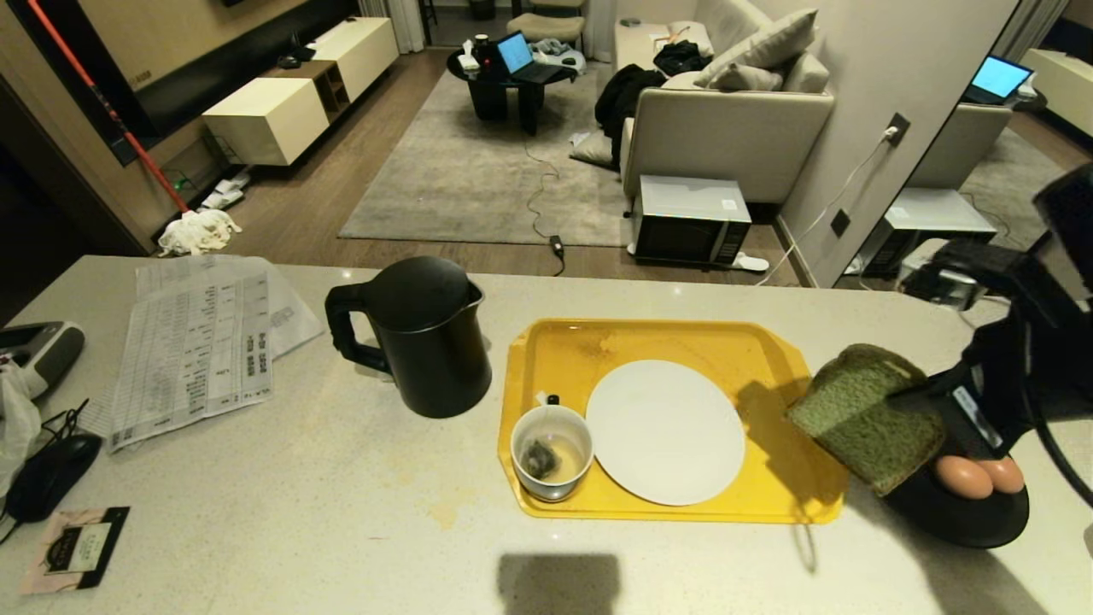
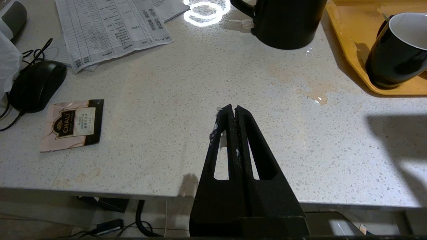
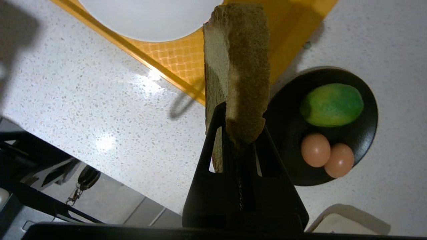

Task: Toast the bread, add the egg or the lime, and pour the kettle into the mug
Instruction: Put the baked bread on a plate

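Right claw (image 3: 241, 133) clamped on bread (image 1: 867, 414), held in air over tray's right edge (image 1: 798, 359), beside black dish (image 3: 333, 126) holding lime (image 3: 332, 105), near table's right edge. Left claw (image 2: 233, 111) together, idle above table front edge (image 2: 133, 186).

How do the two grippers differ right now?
The right gripper is clamped on the bread, while the left gripper holds nothing. The right gripper is raised beside the yellow tray, above the black dish with the eggs; the left gripper is also raised, at the near edge of the counter. Both have their black fingers closed.
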Available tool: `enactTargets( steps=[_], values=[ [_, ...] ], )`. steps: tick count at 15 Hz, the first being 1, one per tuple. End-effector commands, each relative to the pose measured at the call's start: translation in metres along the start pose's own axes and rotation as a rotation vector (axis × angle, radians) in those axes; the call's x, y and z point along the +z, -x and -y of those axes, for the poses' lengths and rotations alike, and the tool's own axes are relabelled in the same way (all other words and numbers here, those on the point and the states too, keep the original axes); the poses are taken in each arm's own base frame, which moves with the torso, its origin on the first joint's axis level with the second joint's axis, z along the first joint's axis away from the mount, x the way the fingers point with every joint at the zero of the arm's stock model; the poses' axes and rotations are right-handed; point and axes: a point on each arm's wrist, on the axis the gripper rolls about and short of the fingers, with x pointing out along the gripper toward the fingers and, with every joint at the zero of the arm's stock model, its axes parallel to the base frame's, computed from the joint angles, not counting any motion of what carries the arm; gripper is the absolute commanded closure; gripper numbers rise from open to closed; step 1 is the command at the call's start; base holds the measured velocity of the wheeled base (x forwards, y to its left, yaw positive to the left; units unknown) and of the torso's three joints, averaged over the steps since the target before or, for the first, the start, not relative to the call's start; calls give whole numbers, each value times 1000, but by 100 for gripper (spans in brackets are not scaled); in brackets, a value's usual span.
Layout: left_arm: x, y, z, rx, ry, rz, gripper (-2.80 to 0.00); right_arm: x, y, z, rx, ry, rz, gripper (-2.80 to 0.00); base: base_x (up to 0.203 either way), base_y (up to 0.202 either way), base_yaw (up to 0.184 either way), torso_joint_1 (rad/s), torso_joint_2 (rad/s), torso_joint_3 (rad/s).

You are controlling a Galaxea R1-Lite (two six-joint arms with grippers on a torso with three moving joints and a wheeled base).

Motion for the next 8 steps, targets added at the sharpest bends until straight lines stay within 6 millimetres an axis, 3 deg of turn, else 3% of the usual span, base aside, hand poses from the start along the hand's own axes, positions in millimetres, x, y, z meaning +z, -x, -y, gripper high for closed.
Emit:
enactTargets(
  steps=[1,8],
  values=[
    [0,0,0,1,0,1,0,11,-31,-12,43,43,-75,0,0,0,0,0,0,0],
    [0,0,0,0,0,1,0,46,-72,-27,82,34,-96,0,0,0,0,0,0,0]
  ],
)
